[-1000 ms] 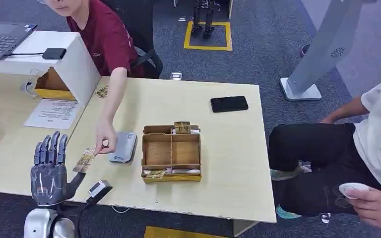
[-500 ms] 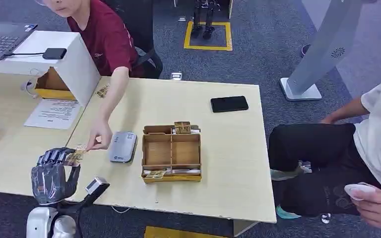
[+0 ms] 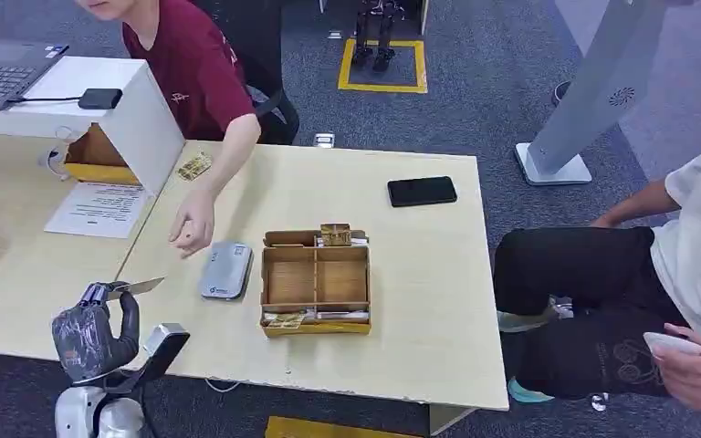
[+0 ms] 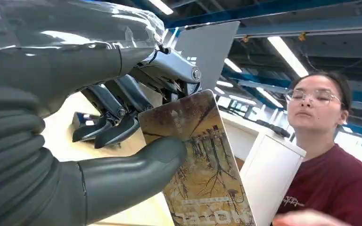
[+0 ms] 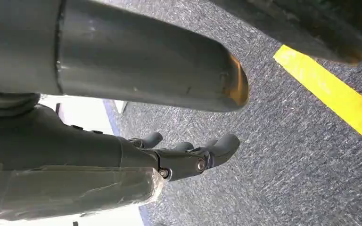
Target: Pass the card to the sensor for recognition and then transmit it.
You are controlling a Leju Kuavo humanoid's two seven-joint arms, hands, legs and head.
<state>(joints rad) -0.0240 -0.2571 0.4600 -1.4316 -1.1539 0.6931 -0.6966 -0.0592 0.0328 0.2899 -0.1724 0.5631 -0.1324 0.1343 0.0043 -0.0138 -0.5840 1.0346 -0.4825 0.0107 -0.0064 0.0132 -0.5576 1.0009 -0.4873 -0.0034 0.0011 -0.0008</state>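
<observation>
The left robot hand pinches the card by one end at the tabletop's near left, just left of the grey sensor — thin, light, stiff, probably slick — while the right robot hand hangs open, holding nothing.

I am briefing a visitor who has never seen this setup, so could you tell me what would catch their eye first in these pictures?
Most striking is the robot's left hand at the table's near left corner, pinching a card between thumb and fingers. Just beyond it a person's hand hovers over the table beside the grey card sensor. A compartmented cardboard box sits mid-table.
</observation>
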